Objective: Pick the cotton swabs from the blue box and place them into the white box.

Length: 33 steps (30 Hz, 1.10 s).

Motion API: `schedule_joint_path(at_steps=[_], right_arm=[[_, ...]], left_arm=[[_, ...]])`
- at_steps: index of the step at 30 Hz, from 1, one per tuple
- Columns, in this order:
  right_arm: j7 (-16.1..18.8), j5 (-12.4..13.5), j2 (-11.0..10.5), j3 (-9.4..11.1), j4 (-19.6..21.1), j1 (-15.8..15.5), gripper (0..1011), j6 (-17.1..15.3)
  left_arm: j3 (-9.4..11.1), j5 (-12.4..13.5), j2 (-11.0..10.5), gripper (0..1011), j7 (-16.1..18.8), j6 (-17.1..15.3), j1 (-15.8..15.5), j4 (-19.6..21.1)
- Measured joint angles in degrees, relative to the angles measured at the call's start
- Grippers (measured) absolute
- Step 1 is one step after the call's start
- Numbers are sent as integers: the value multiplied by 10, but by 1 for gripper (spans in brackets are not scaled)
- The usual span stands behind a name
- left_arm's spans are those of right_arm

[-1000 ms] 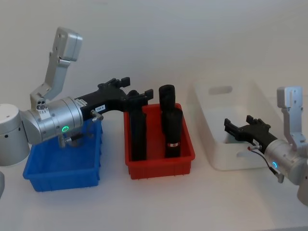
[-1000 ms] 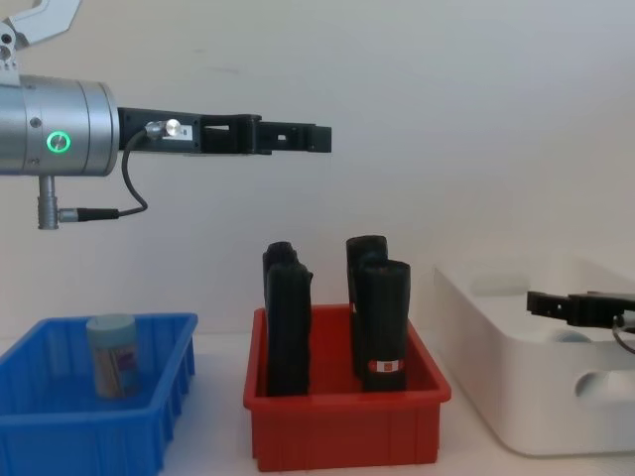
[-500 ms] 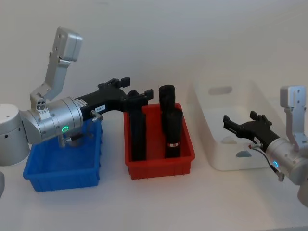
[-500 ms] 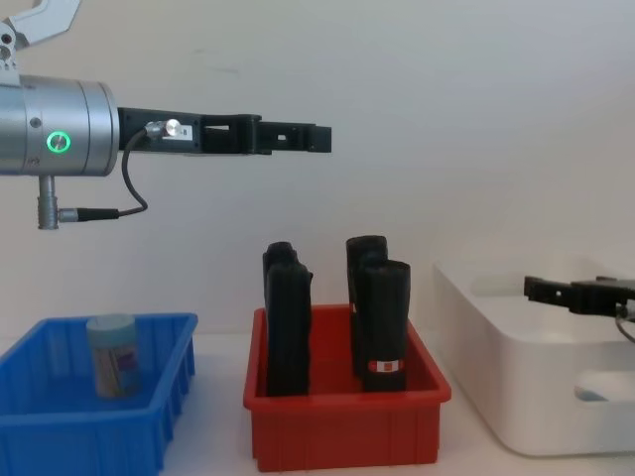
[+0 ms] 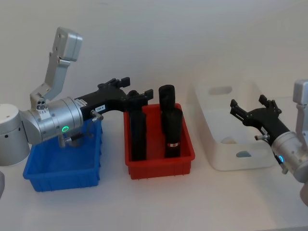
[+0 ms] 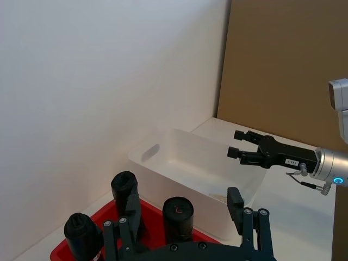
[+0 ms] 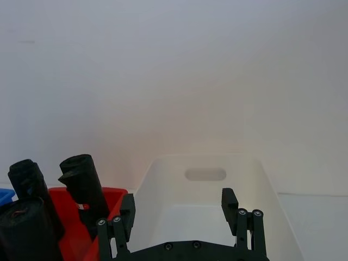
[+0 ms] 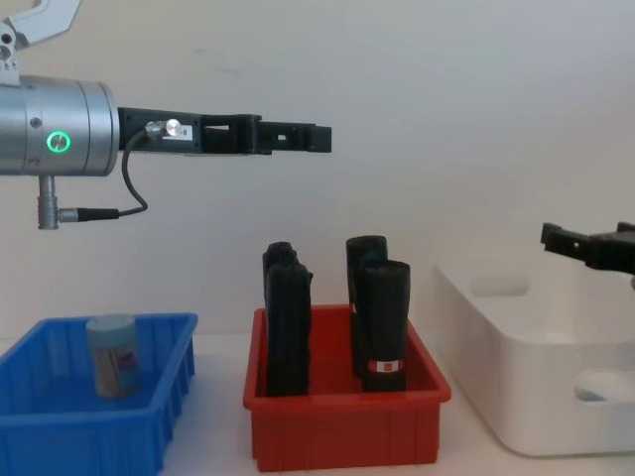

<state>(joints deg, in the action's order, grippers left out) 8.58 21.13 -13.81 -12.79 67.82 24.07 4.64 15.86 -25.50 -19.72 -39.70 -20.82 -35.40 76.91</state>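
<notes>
One jar of cotton swabs (image 8: 111, 355) with a pale blue lid stands upright in the blue box (image 8: 159, 416) at the left. In the head view my left arm hides the jar inside the blue box (image 5: 62, 166). My left gripper (image 5: 137, 94) hangs open and empty high over the red bin. My right gripper (image 5: 251, 109) is open and empty above the white box (image 5: 211, 91), clear of its rim. A pale blue patch (image 8: 590, 395) shows through the white box's (image 8: 516, 397) front handle cut-out. The right wrist view looks down past open fingers (image 7: 228, 200) into the white box (image 7: 261, 163).
A red bin (image 5: 159, 161) with several tall black cylinders (image 5: 172, 127) stands between the two boxes, under my left gripper (image 8: 316, 139). A white wall closes the back. Bare table lies in front of all three bins.
My right gripper has risen out of the white box and drawn back to the right, empty. The left arm has not moved.
</notes>
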Motion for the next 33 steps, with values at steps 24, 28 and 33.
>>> schedule_joint_path(at_steps=[24,28,33], right_arm=[[-16,-13,-15,1,91,-66,1002,-5],[-19,-17,-20,0,118,-87,1001,-12],[-25,-23,-27,0,163,-120,1001,-23]], left_arm=[[23,31,-5,1004,86,44,49,36],[30,41,-7,1004,114,58,64,48],[40,55,-9,1004,154,79,86,65]])
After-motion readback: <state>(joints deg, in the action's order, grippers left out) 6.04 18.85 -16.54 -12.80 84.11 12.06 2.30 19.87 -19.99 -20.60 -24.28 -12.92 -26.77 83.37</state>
